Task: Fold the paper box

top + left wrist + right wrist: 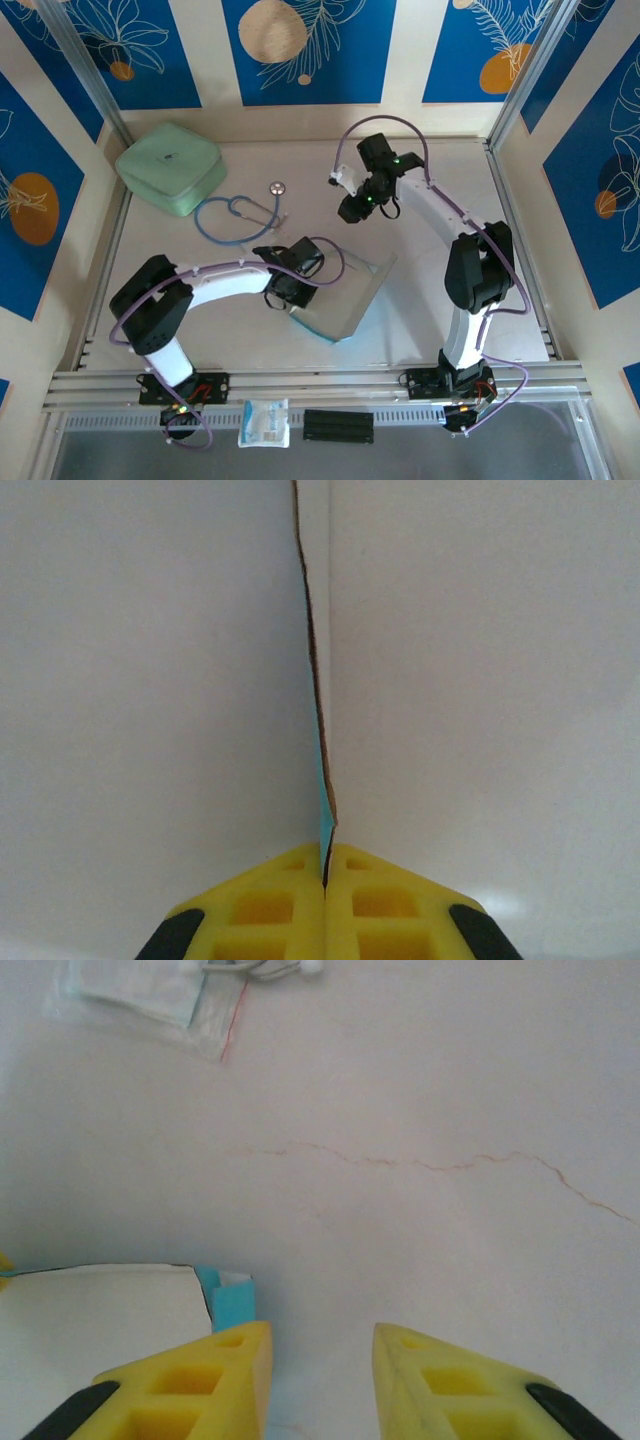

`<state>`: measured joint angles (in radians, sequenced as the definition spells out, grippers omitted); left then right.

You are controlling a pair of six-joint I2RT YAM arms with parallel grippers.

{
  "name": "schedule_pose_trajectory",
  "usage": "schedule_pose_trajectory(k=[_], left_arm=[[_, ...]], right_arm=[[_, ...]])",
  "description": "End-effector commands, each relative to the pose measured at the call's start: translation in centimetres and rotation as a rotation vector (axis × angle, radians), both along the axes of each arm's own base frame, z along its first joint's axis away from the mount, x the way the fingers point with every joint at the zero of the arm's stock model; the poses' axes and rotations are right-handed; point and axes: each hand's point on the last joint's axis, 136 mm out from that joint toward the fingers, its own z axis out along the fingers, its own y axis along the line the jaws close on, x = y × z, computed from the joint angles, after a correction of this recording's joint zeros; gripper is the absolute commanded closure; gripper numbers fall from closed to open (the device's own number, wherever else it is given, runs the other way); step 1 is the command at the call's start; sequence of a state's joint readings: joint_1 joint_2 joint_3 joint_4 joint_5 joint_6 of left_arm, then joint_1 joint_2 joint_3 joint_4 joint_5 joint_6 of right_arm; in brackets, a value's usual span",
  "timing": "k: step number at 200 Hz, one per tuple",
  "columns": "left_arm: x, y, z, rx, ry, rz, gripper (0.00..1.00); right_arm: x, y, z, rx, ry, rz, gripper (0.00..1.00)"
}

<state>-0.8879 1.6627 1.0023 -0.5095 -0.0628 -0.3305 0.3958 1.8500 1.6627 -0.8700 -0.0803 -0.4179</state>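
Left tool point(326, 856) is clamped shut on the paper box point(324, 802). Its two yellow fingers point(270, 905) press together on the thin edge of the card. From that pinch the card runs straight ahead of the tool, edge-on. A sliver of teal shows just ahead of the fingertips, and a darker edge line runs beyond it. From the overhead camera, the left tool point(291, 289) sits at the left edge of the paper box point(350, 295). The sheet spreads away to the tool's right across the bench point(400, 335), with a teal border showing along its near side.

The right tool point(322, 1332) stands open, with its fingers apart and only bare bench point(450, 1110) between them. Just to its left lies a corner of the paper box point(100, 1310), white face up. A small teal flap point(232, 1305) sits right beside the left fingertip; whether they touch cannot be told. Farther ahead and to the left of this tool lies a clear packet point(160, 1000) with a red line along one edge. From overhead, the right tool point(352, 208) hangs beyond the far edge of the sheet. A stethoscope point(240, 215) lies off to one side of it, and a mint-green case point(170, 167) lies beyond the stethoscope.
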Motion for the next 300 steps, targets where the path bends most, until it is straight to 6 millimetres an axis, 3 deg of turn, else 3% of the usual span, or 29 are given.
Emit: schedule_pose_trajectory(k=[1,35,53,84,120,151,205,226,300], left_arm=[[3.8,0.2,4.5,0.066,-0.279,-0.137,1.0],[6.7,-0.4,9.5,0.131,-0.626,-0.393,1.0],[8.1,-0.1,11.0,0.205,-0.747,-0.511,1.0],[9.5,-0.1,11.5,0.349,-0.93,-0.69,1.0],[10.0,-0.7,11.0,0.416,-0.969,-0.79,1.0],[10.2,-1.3,11.2,0.379,-0.977,-0.794,1.0],[10.5,-1.1,11.6,0.387,-0.995,-0.794,1.0],[10.4,-1.2,11.4,0.374,-0.988,-0.8,1.0],[10.7,-1.5,10.6,0.378,-0.98,-0.813,1.0]], right_arm=[[-1.2,-0.8,5.4,0.199,0.087,-0.125,0.67],[-3.0,-2.1,9.5,0.52,0.179,-0.175,0.6],[-4.5,-3.0,9.9,0.625,0.171,-0.146,0.52],[-6.9,-4.1,7.3,0.613,0.197,-0.102,0.51],[-9.4,-4.3,4.3,0.586,0.183,0.017,0.57],[-9.4,-5.4,4.4,0.662,0.199,0.02,0.63],[-10.8,-6.7,0.8,0.636,0.26,-0.027,0.65],[-10.9,-7.2,0.7,0.67,0.25,-0.041,0.65],[-11.0,-6.6,-2.9,0.577,0.289,-0.01,0.69]])
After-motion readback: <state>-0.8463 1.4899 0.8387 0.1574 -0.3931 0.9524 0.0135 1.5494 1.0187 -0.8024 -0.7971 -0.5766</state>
